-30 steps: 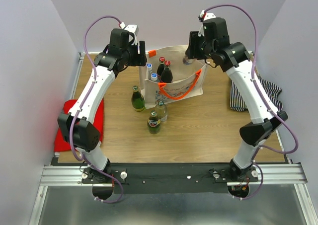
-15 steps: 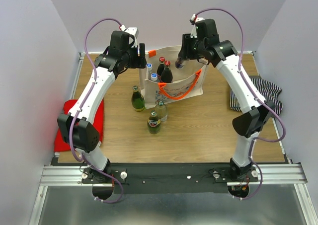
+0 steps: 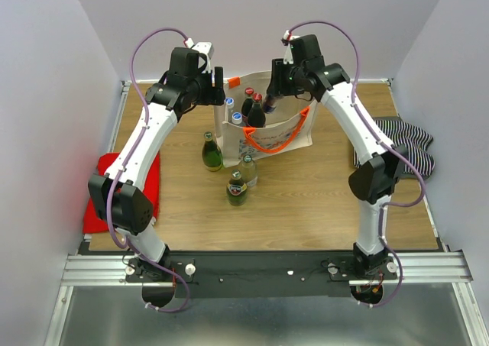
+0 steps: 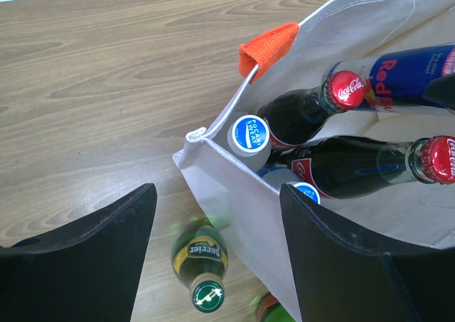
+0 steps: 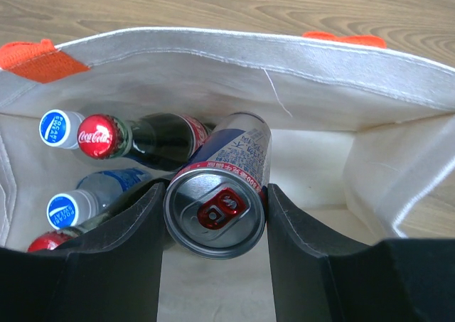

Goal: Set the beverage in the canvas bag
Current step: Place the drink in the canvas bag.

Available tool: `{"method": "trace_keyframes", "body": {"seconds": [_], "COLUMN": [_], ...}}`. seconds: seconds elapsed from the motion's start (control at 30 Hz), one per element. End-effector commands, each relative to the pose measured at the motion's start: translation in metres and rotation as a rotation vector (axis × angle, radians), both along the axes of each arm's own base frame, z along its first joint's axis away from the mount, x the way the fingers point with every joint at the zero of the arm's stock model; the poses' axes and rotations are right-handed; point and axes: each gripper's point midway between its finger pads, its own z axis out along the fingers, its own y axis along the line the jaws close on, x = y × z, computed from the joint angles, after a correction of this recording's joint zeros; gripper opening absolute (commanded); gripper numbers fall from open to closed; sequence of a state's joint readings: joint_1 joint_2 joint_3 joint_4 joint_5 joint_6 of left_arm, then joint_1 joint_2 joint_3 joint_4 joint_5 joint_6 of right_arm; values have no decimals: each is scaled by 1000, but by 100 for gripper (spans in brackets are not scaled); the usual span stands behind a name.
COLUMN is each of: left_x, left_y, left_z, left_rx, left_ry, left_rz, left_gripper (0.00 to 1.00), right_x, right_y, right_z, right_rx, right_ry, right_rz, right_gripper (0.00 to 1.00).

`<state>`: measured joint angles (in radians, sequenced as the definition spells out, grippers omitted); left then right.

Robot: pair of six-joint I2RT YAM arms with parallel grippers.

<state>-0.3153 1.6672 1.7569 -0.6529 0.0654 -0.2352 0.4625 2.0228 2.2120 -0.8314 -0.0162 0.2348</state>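
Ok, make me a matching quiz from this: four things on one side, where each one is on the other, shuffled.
1 can
2 Perrier bottle
3 red-capped cola bottle
4 striped cloth

A standing on the table beside the canvas bag
B lying at the table's right edge
C gripped by the right gripper
D leaning in the canvas bag, ungripped

Pairs: 1-C, 2-A, 3-D, 4-B

Wood-grain table, plain pale walls, even light.
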Motion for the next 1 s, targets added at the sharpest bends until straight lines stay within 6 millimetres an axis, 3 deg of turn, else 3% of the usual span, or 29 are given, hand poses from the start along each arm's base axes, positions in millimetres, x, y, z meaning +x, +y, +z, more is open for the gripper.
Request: {"method": "trace_keyframes", "body": {"seconds": [0.0,0.97], "left_x": [-6,-4], "left_y": [0,1], "left_z": [18,19], "left_rx": [-17,-5], "left_ry": [-41,-37], "left_rz": [-23,-19], "left_gripper": [79,79], "right_x": [19,43], "right_y": [15,27], "right_z": [22,-61], "right_rx": [70,10], "right_ry": [-78,52], "right_rz": [30,35], "right_gripper": [1,1]}}
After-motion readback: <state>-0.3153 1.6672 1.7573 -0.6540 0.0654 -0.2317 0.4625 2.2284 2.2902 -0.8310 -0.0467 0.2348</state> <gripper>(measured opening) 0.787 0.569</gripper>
